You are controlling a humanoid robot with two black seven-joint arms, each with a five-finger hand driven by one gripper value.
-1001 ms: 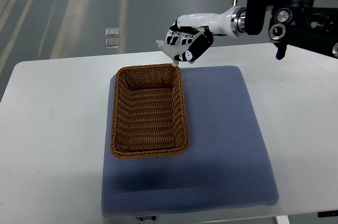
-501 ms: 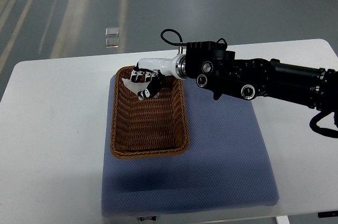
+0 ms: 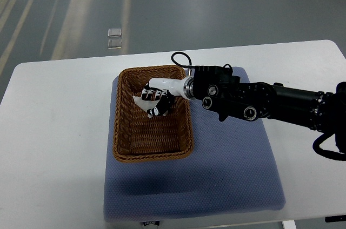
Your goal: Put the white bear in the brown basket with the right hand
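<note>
Change since the earlier frames: the right hand (image 3: 154, 99), a second ago above the table's far side beyond the basket rim, has come down and nearer, and now sits inside the brown basket (image 3: 125, 142), lower than half a second ago.

Item 1, right hand. White shell with black finger segments, reaching in from the picture's right on a black forearm that crosses the blue pad (image 3: 227, 164). The wrist passes over the basket's right rim. Fingers are curled downward and closed around the white bear.

Item 2, white bear (image 3: 138, 102). Small pale object, mostly hidden by the fingers; only a whitish part shows at the hand's left side, pointing toward the basket's left wall. It is within the basket's outline, in the far half. Whether it touches the woven floor cannot be told from this angle.

Item 3, brown basket. Rectangular wicker, long axis running away from the robot, resting on the left part of the blue pad.

Item 4, blue pad. Rectangular mat lying on the white table (image 3: 48, 132), its near edge close to the table's near edge.

Item 5, black cable (image 3: 178, 59). Loop rising from the forearm just behind the wrist, beyond the basket's far right corner.
</note>
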